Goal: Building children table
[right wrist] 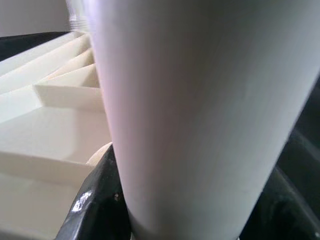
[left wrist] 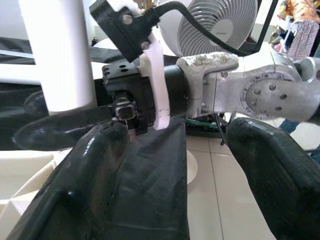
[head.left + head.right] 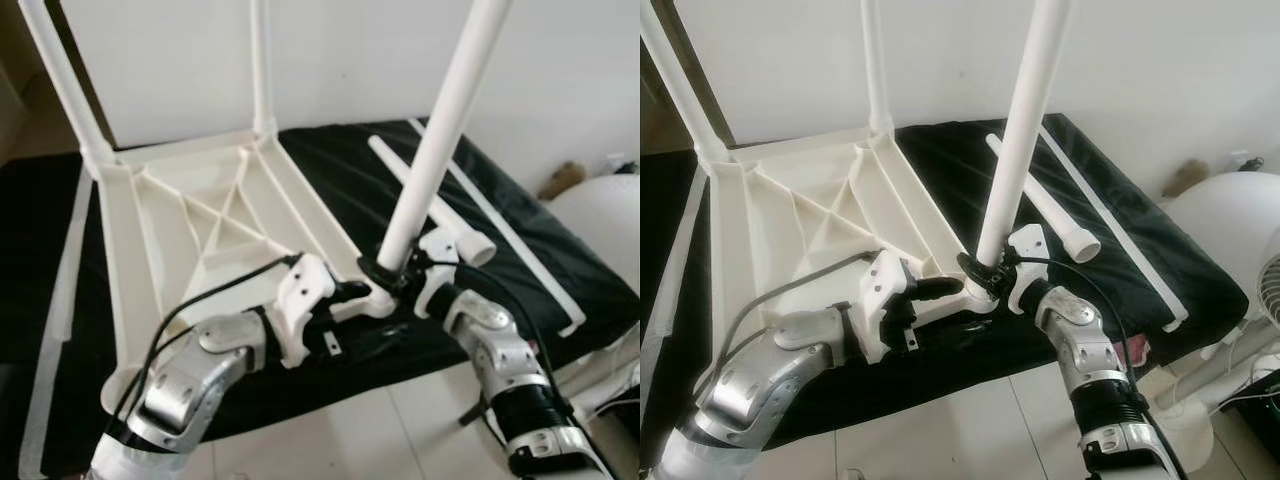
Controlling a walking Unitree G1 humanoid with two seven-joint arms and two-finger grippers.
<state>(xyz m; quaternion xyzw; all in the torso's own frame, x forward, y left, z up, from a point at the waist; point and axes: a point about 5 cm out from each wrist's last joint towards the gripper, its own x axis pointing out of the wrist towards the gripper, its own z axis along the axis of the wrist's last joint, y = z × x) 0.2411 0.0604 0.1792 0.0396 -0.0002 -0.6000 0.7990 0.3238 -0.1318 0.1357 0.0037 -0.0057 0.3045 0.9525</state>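
Table [image 3: 190, 215]: white, upturned on black cloth [image 3: 350, 180] (ribbed underside up).
Right gripper [image 3: 985, 272]: clamped round upright leg [image 3: 1020, 130].
Left gripper [image 3: 940, 288]: jaws apart, holding nothing.

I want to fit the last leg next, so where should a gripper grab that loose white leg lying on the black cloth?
Grip the spare leg mid-shaft, from above, fingers across its width: it lies flat on the black cloth, and its round, even tube gives both sides.

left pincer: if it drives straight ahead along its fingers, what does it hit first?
Probably the right pincer, clamped on the upright table leg at the corner of the upside-down tabletop. The open left pincer points right at that joint, its tips nearly there; exact depth is unclear.
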